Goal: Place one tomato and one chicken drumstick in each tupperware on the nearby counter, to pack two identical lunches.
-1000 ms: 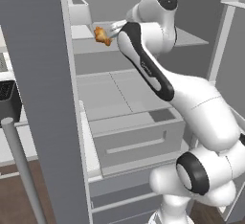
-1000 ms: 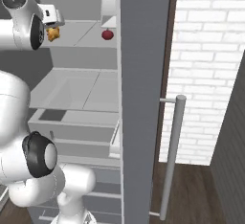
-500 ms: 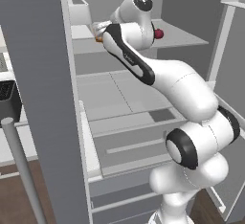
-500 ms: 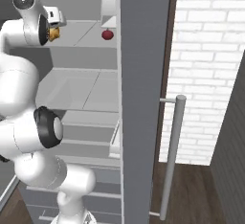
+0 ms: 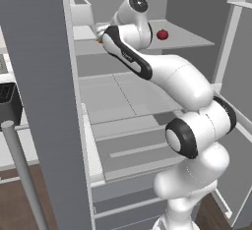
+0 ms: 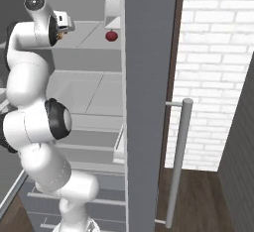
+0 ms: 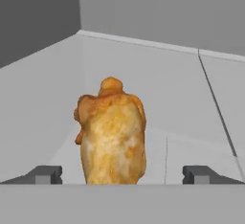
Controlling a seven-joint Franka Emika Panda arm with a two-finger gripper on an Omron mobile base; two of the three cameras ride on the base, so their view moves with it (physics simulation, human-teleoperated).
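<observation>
Moved since a second ago: arm swung left and deeper into the open fridge, hand now at the upper shelf; base and cabinet unchanged.

Item 1, chicken drumstick (image 7: 112,132): golden-orange, lying on the upper fridge shelf (image 5: 197,40) near its left end, fat end toward the hand camera, centred between the fingertips (image 7: 45,174) but touching neither.

Item 2, gripper (image 7: 122,175): jaws spread to their widest, holding nothing, one tip on each side of the drumstick, just short of it. In the left base view the hand (image 5: 106,30) sits at the shelf's left end.

Item 3, tomato (image 5: 162,35): dark crimson, on the same shelf, well to the right of the drumstick, apart from the arm (image 5: 167,74). Also seen from the right base view (image 6: 111,35).

Risk, judged: the drumstick is rounded, so closing before the tips pass its widest part could squeeze it out backward along the shelf. The forearm crowds the shelf edge; a careless withdrawal could knock the tomato.
</observation>
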